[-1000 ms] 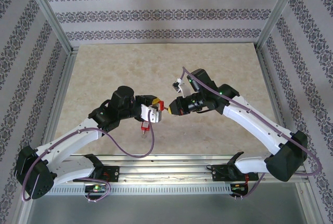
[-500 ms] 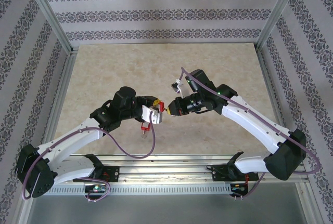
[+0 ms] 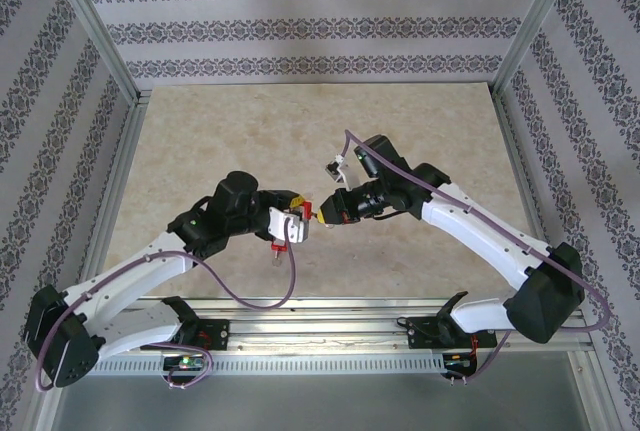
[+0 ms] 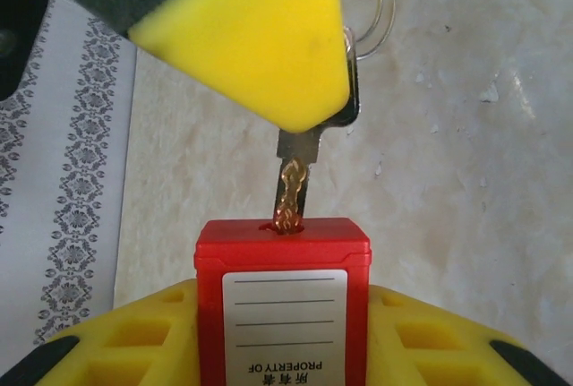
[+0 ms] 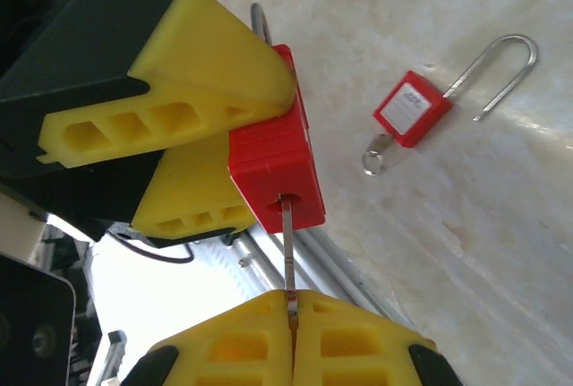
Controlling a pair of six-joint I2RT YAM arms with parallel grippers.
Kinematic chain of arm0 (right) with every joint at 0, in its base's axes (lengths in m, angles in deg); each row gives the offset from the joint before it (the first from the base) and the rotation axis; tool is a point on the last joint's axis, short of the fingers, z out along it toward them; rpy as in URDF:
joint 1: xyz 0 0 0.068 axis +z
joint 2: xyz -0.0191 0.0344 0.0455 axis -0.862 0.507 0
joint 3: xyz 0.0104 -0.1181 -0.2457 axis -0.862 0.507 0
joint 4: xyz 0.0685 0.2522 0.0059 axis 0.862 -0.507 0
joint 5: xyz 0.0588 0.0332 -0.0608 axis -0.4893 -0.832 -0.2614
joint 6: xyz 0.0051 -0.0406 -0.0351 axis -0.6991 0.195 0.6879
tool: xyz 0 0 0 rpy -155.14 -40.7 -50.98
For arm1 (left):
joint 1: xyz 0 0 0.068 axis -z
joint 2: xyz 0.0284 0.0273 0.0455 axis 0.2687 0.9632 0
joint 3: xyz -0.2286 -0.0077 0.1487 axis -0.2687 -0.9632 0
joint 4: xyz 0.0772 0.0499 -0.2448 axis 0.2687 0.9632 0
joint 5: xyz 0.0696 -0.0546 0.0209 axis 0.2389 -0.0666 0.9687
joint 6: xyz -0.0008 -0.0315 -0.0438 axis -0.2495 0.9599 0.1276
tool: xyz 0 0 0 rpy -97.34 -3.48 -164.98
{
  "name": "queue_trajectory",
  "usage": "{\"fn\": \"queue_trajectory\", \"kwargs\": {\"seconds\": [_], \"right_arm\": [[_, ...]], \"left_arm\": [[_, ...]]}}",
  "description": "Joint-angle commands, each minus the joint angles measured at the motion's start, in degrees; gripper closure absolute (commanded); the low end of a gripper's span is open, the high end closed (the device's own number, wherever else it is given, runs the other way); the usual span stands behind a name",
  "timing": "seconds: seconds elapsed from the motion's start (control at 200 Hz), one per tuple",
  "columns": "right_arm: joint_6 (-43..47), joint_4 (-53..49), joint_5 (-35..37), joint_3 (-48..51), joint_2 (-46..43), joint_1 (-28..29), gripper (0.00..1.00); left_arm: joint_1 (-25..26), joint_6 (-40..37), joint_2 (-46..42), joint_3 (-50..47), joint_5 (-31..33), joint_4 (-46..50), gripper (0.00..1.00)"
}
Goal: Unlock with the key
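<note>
From the top camera, the left gripper point(image 3: 296, 223) and the right gripper point(image 3: 322, 214) met nose to nose just toward 6 o'clock of the middle of the table point(image 3: 200, 131). The left was clamped on a red padlock point(image 3: 305, 213), and the key was too small to make out there. A second padlock point(image 3: 275, 242) lay on the table at 7 o'clock of the left gripper. The left wrist camera showed more: the red padlock point(image 4: 282, 252) sat upright between the yellow pads point(image 4: 116, 350) of the left gripper point(image 4: 282, 332). The key point(image 4: 298, 158) came down from 12 o'clock with its blade tip just inside the keyhole, and its key ring point(image 4: 380, 1) was at 1 o'clock. The right wrist camera showed the right gripper point(image 5: 291, 314) pinched tight on the key point(image 5: 287, 243), whose blade ran toward 12 o'clock into the padlock point(image 5: 277, 171). The second padlock point(image 5: 410, 110) lay flat at 2 o'clock, with its shackle point(image 5: 501, 68) pointing further out. Against a second before, the two grippers had drawn closer together, while the second padlock had not moved.
</note>
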Motion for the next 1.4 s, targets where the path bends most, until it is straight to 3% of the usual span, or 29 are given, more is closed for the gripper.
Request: {"fn": "queue_trajectory", "kwargs": {"seconds": [0.0, 0.26, 0.385, 0.49, 0.64, 0.804, 0.924, 1.034, 1.224, 1.399], "right_arm": [[3.3, 4.0, -3.4, -0.1, 1.3, -1.4, 1.00], [13.7, -4.7, -5.8, -3.9, 3.2, -2.1, 1.00], [15.0, -6.3, -5.3, -5.5, 4.1, -2.7, 1.00], [12.2, -3.4, -5.5, -4.5, 4.2, -3.1, 1.00], [3.1, 4.7, -5.5, -0.3, 3.3, -4.4, 1.00], [-8.0, 16.0, -7.6, 5.5, 2.1, -5.6, 1.00], [-11.1, 19.9, -8.6, 7.6, 1.1, -5.9, 1.00], [-6.9, 15.7, -8.2, 6.5, 1.1, -5.9, 1.00], [8.1, 0.4, -4.3, 0.9, 2.5, -5.8, 1.00], [15.3, -4.9, -4.4, -2.9, 3.2, -5.4, 1.00]], "left_arm": [[2.2, 4.5, -3.4, -0.2, -7.3, -3.4, 1.00], [2.4, 7.1, -4.0, 0.9, -10.7, -0.6, 1.00], [4.2, 4.9, -3.1, 1.1, -8.4, 0.8, 1.00], [6.0, 3.2, -2.8, -0.1, -5.4, -0.6, 1.00], [8.3, 1.7, -3.3, -4.5, 1.6, -12.1, 1.00], [9.3, 0.8, -2.5, -6.9, 3.9, -22.3, 1.00], [9.3, 1.7, -1.8, -5.4, 2.5, -22.0, 1.00], [9.3, 4.4, -0.9, -2.6, -1.3, -16.7, 1.00], [9.2, 11.6, -1.5, 0.8, -8.5, -10.1, 1.00], [9.3, 14.6, -2.8, 1.4, -11.4, -7.5, 1.00]]}}
